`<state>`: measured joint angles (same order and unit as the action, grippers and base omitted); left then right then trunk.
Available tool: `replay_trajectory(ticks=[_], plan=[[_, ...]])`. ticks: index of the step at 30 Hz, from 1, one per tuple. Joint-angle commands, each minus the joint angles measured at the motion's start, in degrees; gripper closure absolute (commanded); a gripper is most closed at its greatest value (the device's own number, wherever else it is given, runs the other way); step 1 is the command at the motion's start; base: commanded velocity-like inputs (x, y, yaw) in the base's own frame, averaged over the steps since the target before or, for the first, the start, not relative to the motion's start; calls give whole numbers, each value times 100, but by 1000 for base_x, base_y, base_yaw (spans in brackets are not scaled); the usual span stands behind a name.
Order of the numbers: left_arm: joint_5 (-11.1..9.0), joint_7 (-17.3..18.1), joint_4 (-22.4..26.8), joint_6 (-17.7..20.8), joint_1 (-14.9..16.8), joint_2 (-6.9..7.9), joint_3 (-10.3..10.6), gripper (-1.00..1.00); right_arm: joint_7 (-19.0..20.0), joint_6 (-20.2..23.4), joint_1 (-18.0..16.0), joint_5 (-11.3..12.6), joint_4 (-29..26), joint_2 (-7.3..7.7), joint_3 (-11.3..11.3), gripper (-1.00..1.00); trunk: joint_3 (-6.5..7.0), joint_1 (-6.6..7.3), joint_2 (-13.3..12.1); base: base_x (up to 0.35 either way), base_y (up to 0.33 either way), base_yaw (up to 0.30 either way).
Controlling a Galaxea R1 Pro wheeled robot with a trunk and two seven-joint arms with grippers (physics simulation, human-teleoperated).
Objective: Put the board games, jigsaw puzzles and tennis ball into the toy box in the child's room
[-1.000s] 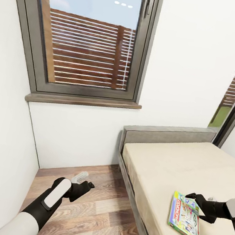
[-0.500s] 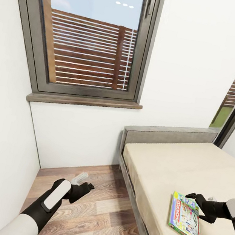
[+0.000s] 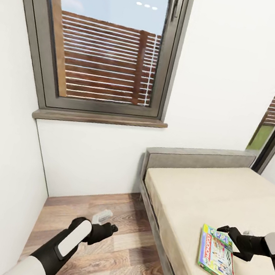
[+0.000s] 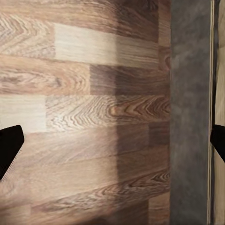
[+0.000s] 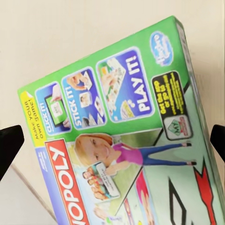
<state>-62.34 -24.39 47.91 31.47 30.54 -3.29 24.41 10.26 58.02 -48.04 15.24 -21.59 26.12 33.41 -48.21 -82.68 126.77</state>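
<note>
Your left gripper [image 3: 107, 222] now sits further toward 3 o'clock over the wooden floor [image 3: 125, 261] than a second ago, closer to the bed frame [image 3: 152, 223]. The whole head view has also slid slightly, so that is your camera moving, not the room.

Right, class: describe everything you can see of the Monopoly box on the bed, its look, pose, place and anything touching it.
The Monopoly board game box is a flat rectangular carton with green edges and a colourful printed lid: a red "MONOPOLY" banner, a cartoon girl, and panels reading "Click it", "Stick it", "Play it". It lies flat, lid up, on the beige mattress near the bed's floor-side edge. The right gripper hovers open at its far end; contact cannot be told.
</note>
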Motion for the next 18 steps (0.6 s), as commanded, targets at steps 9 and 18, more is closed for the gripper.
replay_trajectory(ticks=[9,18], plan=[[-61,-41,7,-176,-2,4,256,-100,46,28,-4,-50,-3,-2,43,-100,-6,1,3,0,0,206],[-59,-32,7,-220,-3,4,316,-100,71,32,-4,-48,-9,4,43,-100,-6,1,3,0,0,208]])
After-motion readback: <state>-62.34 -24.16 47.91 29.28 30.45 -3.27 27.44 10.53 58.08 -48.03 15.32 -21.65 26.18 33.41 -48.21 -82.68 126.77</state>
